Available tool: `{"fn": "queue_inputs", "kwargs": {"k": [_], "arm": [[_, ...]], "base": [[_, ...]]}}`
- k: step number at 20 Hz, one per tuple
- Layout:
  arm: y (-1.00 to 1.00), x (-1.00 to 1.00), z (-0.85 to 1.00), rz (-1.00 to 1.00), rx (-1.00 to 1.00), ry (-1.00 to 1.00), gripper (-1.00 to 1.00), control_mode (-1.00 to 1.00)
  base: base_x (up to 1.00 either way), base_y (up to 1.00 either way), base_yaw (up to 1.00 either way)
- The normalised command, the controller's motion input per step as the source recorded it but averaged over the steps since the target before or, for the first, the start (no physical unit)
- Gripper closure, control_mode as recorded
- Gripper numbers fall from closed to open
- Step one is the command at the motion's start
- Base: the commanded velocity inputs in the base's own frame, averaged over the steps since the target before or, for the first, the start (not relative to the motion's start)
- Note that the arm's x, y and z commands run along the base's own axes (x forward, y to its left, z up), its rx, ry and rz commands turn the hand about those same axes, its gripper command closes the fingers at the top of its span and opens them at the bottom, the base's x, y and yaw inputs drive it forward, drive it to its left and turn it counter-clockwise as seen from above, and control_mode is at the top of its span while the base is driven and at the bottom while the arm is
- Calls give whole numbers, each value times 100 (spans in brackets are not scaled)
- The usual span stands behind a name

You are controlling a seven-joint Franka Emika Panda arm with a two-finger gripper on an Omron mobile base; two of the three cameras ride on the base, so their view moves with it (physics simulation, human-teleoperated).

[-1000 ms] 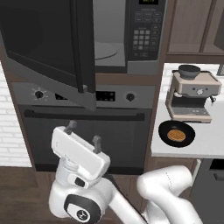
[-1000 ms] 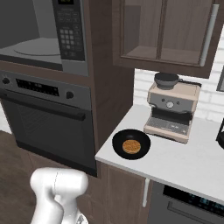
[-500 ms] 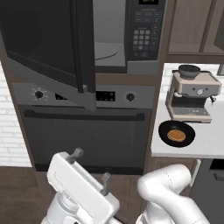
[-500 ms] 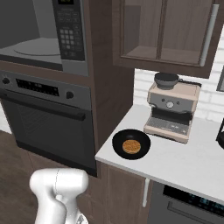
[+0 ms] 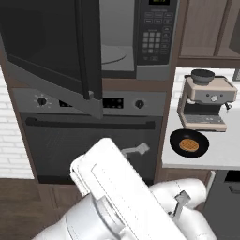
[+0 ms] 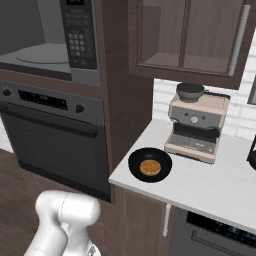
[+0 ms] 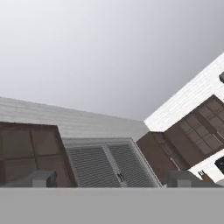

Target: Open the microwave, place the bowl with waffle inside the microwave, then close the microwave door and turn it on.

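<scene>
Since a second ago my arm has swung lower and closer, claw [image 5: 157, 176] spread wide, holding nothing. At right of the frame, the bowl with waffle [image 5: 189, 143] sits on the counter [image 5: 220, 157] before the coffee machine [image 5: 205, 101]; the microwave door [image 5: 51, 51] hangs open upper left.

I am looking into a home kitchen. A built-in microwave [image 5: 140, 37] sits in a tall dark wood column above a wall oven [image 5: 89, 140] with knobs and a long bar handle. Beside it, a pale counter [image 6: 220, 185] carries an espresso machine [image 6: 195, 122] and a black bowl with a waffle [image 6: 150, 166]. Glass-fronted wood cabinets [image 6: 192, 35] hang above, with white brick tile [image 6: 162, 100] on the wall and wood flooring [image 6: 15, 185] below.
</scene>
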Motion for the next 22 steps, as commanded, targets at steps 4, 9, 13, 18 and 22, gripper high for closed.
{"fn": "queue_inputs", "kwargs": {"k": [4,9,13,18,22], "arm": [[-90,-1,23,0,37,-1,-100,-100],[-96,20,-1,20,49,0,-100,-100],[-66,51,0,42,44,3,-100,-100],[-42,61,11,42,36,29,-100,-100],[-31,66,0,51,27,15,-100,-100]], "base": [[0,0,0],[0,0,0],[0,0,0],[0,0,0],[0,0,0]]}}
